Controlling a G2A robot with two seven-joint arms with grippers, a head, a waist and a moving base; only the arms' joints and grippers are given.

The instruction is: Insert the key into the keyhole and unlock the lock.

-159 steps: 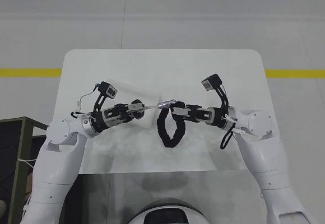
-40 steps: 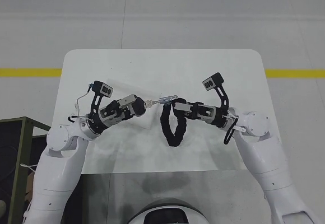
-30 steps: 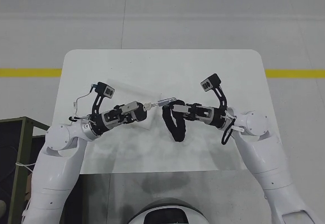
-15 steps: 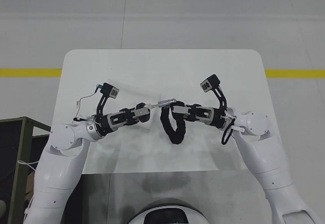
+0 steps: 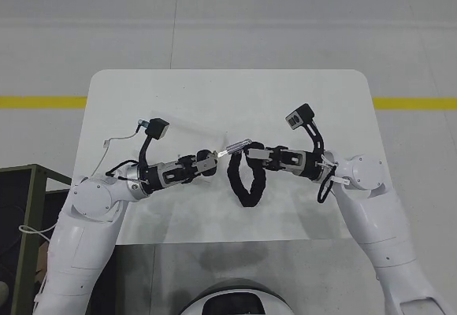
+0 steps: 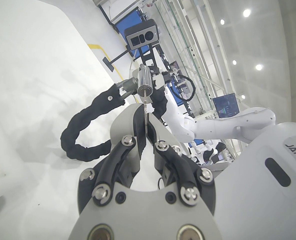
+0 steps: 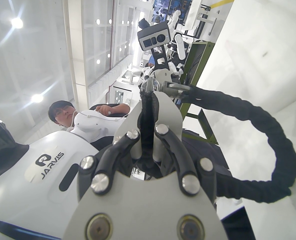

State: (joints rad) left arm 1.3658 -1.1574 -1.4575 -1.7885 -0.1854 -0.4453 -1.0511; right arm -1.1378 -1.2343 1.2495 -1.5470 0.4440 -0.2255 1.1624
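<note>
— Since five seconds back, the left gripper [image 5: 207, 160] had shifted toward the middle of the desk [image 5: 228, 94], closing on the lock [image 5: 248, 185]. Confirm?

— Confirmed. Its jaws were pinching the key [image 6: 145, 104], blade sticking out toward the silver cylinder [image 6: 144, 81]. The tip met the keyhole on the cylinder's end face. How deep it sat, could not tell.

— Right side?

— The right gripper [image 5: 254, 154] sat just beside the cylinder, jaws clamped on the lock's black sleeved cable near that end. The cylinder was held above the desk, and the cable loop drooped toward the robot's side. Both grippers faced each other near desk centre.
</note>
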